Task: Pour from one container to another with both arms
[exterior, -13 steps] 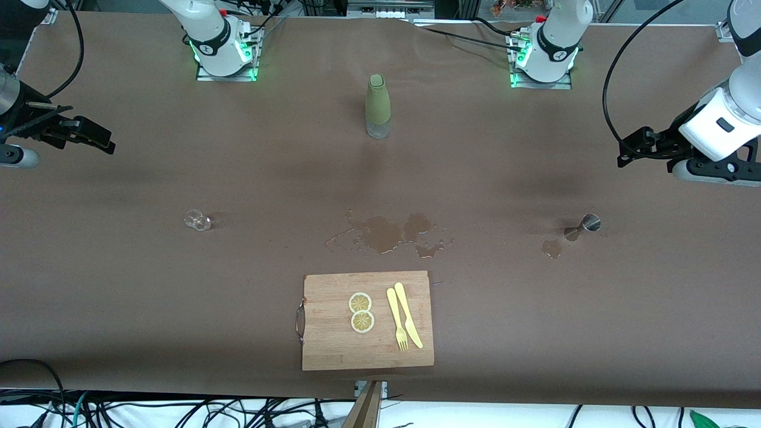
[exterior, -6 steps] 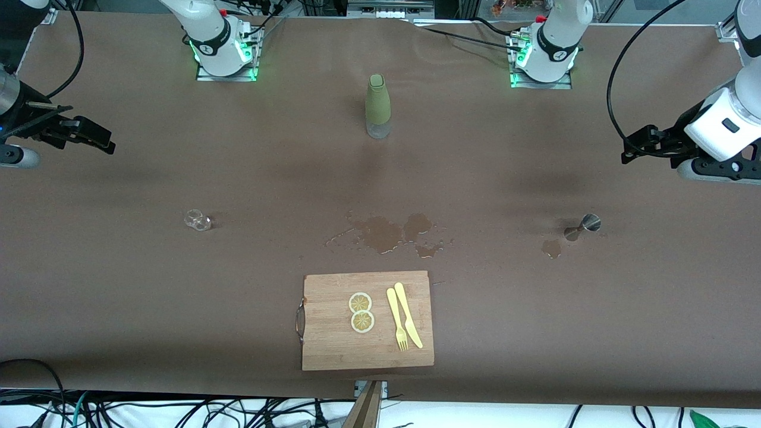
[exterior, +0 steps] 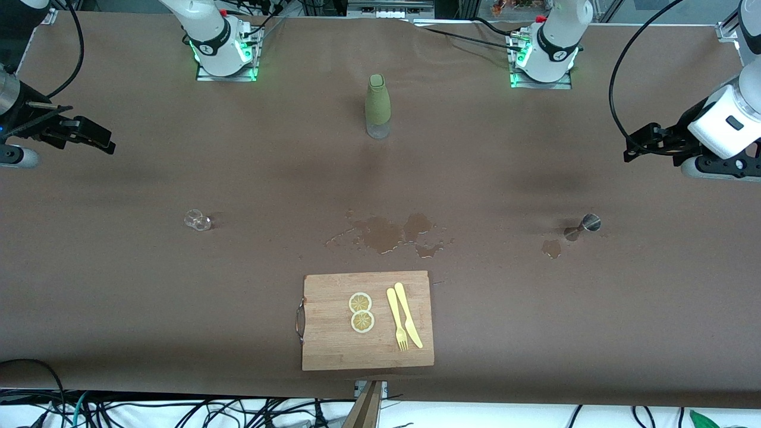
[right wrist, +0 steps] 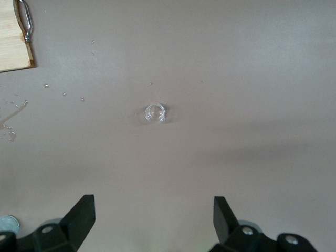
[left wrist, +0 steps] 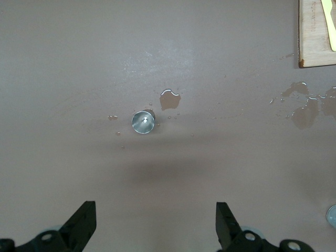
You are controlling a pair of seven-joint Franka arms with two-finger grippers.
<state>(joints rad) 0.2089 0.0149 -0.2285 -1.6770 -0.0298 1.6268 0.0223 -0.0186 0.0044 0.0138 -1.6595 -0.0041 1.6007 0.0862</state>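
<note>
Your inventory, operator.

- Glass (exterior: 197,220): you find it upright on the table (exterior: 238,178), toward the right arm's end. It looks empty. Nothing touches it.
- Jigger (exterior: 582,226): you see it upright toward the left arm's end, at about the glass's distance from the front camera. In the left wrist view its upper cup (left wrist: 143,122) shows a bright steel bottom; whether any liquid is in it you cannot tell. A small puddle (exterior: 552,248) lies just beside its foot, slightly nearer the camera.
- Spill (exterior: 386,233): a larger wet patch between glass and jigger, mid-table, just farther from the camera than the board (exterior: 367,321).
- Board: it carries two lemon slices (exterior: 361,312), a fork (exterior: 396,318) and a knife (exterior: 408,314).
- Bottle (exterior: 377,106): upright, between the two arm bases.
- Left gripper (exterior: 642,142): you have it in the air over the table's left-arm end; fingers (left wrist: 81,226) spread wide, holding nothing.
- Right gripper (exterior: 98,139): in the air over the right-arm end; fingers (right wrist: 79,218) spread wide, holding nothing.
</note>
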